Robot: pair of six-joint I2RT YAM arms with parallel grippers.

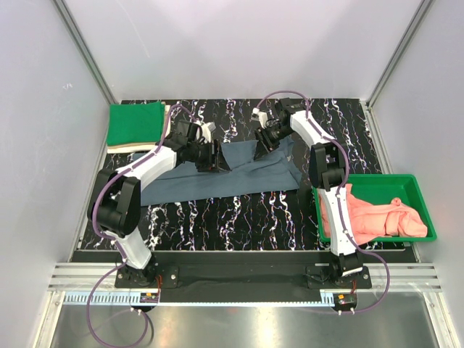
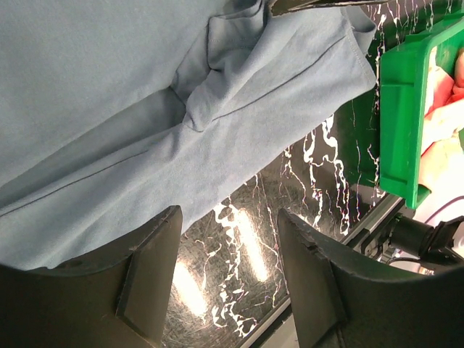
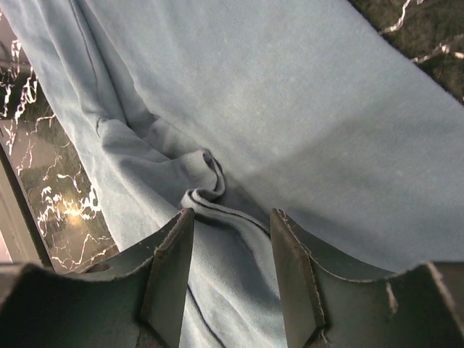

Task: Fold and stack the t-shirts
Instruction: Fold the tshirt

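Blue-grey t-shirt (image 1: pixel 239 177) lies flat (creased). Left gripper (image 1: pixel 215 158), jaws spread, sits at its 11 o'clock. Right gripper (image 1: pixel 265 139), also spread, at 1 o'clock.

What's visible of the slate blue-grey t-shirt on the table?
The slate blue-grey cloth t-shirt lies stretched in a long band across the black marbled table, from near left to far right. It looks soft, matte and wrinkled, with a bunched fold. The left gripper at its edge and the right gripper above it have open fingers.
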